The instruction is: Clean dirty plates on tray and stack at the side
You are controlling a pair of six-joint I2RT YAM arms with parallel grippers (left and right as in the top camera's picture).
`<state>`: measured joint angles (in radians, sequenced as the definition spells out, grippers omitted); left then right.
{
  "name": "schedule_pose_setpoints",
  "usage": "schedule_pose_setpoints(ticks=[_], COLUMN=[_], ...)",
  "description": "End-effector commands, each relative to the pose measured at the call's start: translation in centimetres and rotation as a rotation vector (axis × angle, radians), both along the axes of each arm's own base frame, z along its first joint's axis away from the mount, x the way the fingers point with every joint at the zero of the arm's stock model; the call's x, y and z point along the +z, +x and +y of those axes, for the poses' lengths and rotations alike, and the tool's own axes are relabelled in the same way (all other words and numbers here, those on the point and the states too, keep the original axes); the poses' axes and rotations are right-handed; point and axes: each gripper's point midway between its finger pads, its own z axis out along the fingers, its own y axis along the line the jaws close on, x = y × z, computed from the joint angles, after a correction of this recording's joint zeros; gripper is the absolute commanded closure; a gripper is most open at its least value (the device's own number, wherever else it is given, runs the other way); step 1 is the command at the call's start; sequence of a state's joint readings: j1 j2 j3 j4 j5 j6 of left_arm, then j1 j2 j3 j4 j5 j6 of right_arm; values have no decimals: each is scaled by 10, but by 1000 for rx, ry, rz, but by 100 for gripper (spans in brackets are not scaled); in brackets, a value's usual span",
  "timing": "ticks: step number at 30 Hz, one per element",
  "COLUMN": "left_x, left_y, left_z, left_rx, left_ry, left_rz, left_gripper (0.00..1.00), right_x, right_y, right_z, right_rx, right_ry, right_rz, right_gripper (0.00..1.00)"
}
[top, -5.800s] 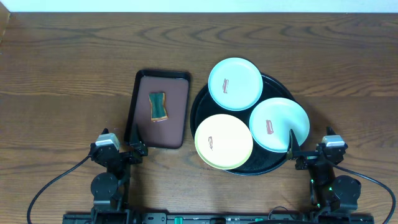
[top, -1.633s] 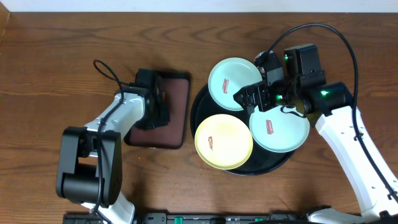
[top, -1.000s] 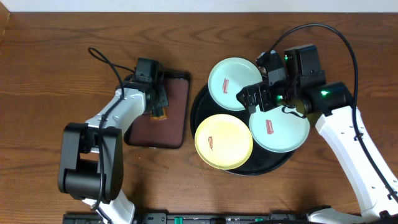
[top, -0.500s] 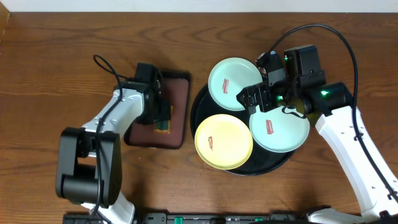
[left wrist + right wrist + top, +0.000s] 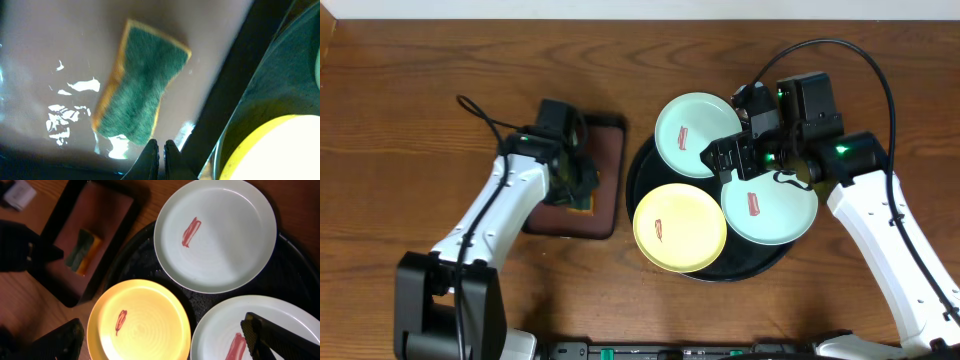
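Three plates lie on the round black tray (image 5: 740,276): a mint-green plate (image 5: 682,122) at the back, a yellow plate (image 5: 680,228) in front and a second mint-green plate (image 5: 775,215) at the right. Each bears a reddish smear. My right gripper (image 5: 730,160) hangs open above them, its fingertips (image 5: 72,330) spread wide over the mint-green plates, holding nothing. A green and yellow sponge (image 5: 142,92) lies loose on the brown tray (image 5: 60,45). My left gripper (image 5: 160,146) is shut and empty just short of the sponge.
The rectangular brown tray (image 5: 608,150) stands left of the black tray, almost touching it. Bare wood tabletop (image 5: 410,110) runs to the left and along the back. The right arm's cable (image 5: 880,75) loops above the table at the back right.
The left jaws shut from wide open with nothing in them. The left arm shifted over the brown tray and the sponge slid slightly toward the front. The right arm moved farther over the plates.
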<state>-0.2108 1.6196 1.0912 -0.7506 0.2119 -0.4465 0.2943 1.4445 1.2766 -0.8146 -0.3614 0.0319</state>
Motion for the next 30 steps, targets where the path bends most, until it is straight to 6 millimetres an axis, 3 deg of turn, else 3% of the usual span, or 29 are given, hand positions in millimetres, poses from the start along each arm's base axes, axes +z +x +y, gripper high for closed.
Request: schedule_pose_setpoints(ticks=[1, 8, 17, 22, 27, 30], left_x=[-24, -42, -68, -64, -49, -39], left_y=[-18, -12, -34, -36, -11, 5], left_z=[-5, -6, 0, 41, 64, 77], left_rx=[136, 166, 129, 112, 102, 110], left_ry=[-13, -23, 24, 220, 354, 433], left_rz=[107, 105, 196, 194, 100, 39], left_gripper=[92, 92, 92, 92, 92, 86], right_x=[9, 9, 9, 10, 10, 10], right_y=[2, 2, 2, 2, 2, 2], right_z=[2, 2, 2, 2, 2, 2], right_rx=[17, 17, 6, 5, 5, 5], right_ry=[-5, -4, 2, 3, 3, 3], right_rz=[-32, -33, -29, -29, -29, -29], right_gripper=[1, 1, 1, 1, 1, 1])
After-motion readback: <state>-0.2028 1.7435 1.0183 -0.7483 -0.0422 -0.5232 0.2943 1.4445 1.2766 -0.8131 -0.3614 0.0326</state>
